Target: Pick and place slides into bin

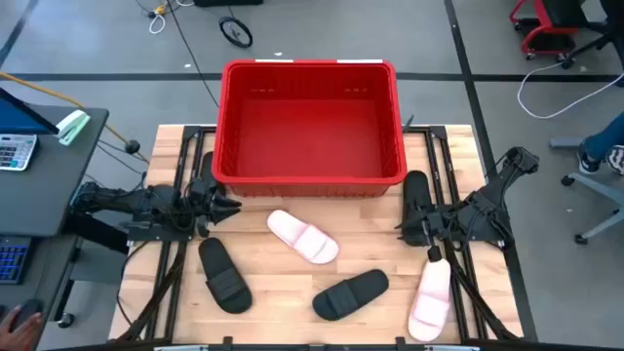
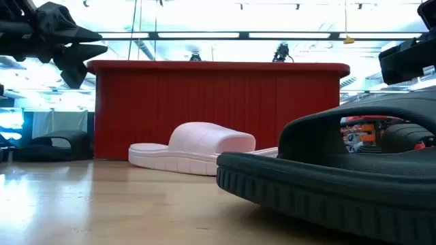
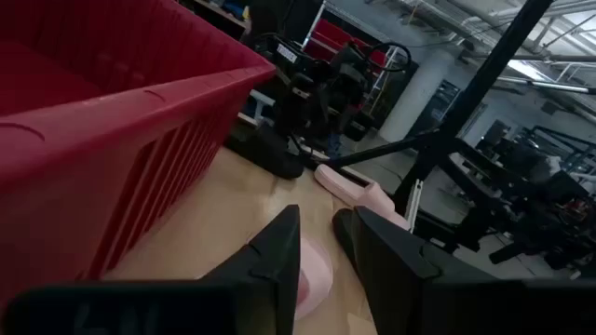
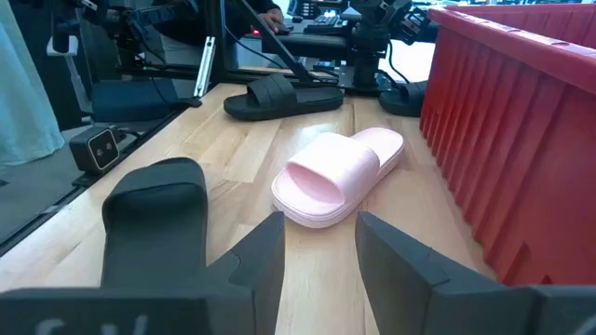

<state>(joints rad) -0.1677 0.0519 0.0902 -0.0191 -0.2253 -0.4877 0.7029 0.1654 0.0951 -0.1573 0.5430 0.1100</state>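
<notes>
The red bin stands at the table's far middle with nothing in it. Slides lie on their soles on the wood: a pink one in the middle, a pink one at the near right, black ones at the near left and near middle. Another black one lies by the bin's right corner, and one by its left wall, partly under the left arm. My left gripper is open and empty above the table near the bin's left corner. My right gripper is open and empty, pointing at the middle pink slide.
The bin's near wall rises behind the middle pink slide. Dark arm frames run along both table sides. A desk with a keyboard stands off the left edge. Bare wood lies between the slides.
</notes>
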